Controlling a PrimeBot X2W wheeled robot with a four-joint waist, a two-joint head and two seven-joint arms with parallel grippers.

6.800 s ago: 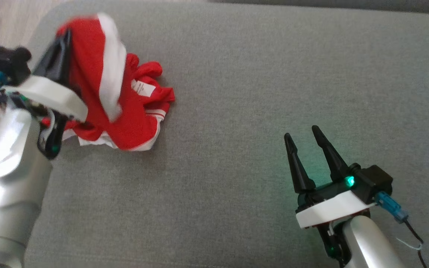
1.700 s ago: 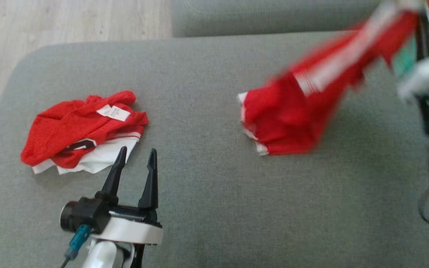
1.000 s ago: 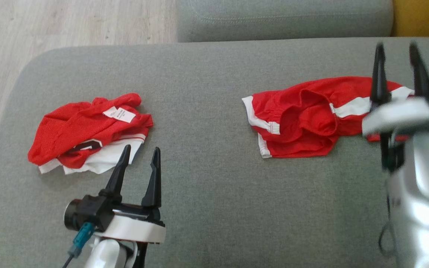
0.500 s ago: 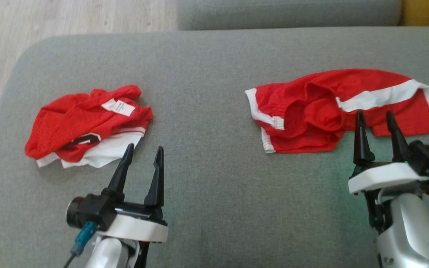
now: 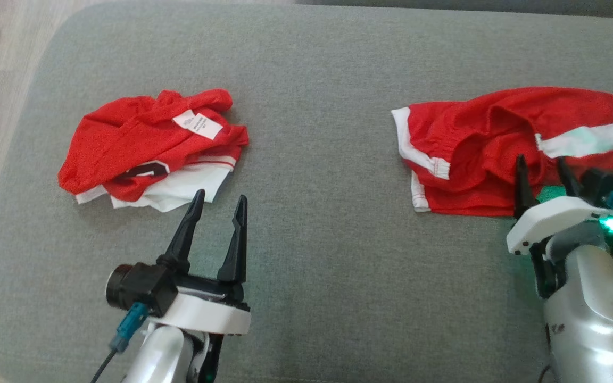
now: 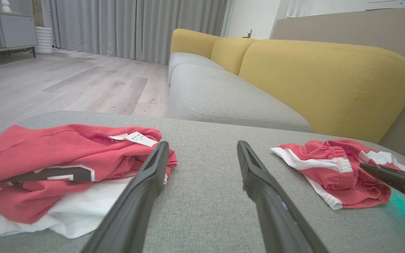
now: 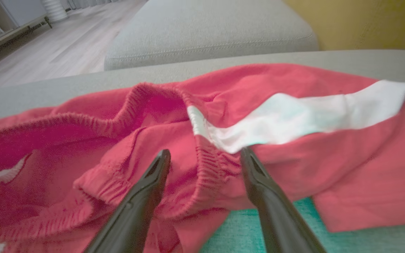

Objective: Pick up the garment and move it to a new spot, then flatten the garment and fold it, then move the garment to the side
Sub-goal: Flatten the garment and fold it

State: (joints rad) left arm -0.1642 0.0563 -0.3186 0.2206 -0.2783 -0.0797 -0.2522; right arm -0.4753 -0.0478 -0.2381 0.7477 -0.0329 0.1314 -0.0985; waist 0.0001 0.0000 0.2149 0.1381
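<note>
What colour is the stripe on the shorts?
White stripe on red shorts; clearest in the right wrist view.

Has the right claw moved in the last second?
Yes: the right gripper shifted slightly, staying over the red shorts' near part.

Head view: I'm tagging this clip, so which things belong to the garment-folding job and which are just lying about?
Job: red shorts; right gripper, open, pointing at their waistband; grey cushion under them.
Lying about: crumpled red jersey near the open left gripper; yellow sofa.
</note>
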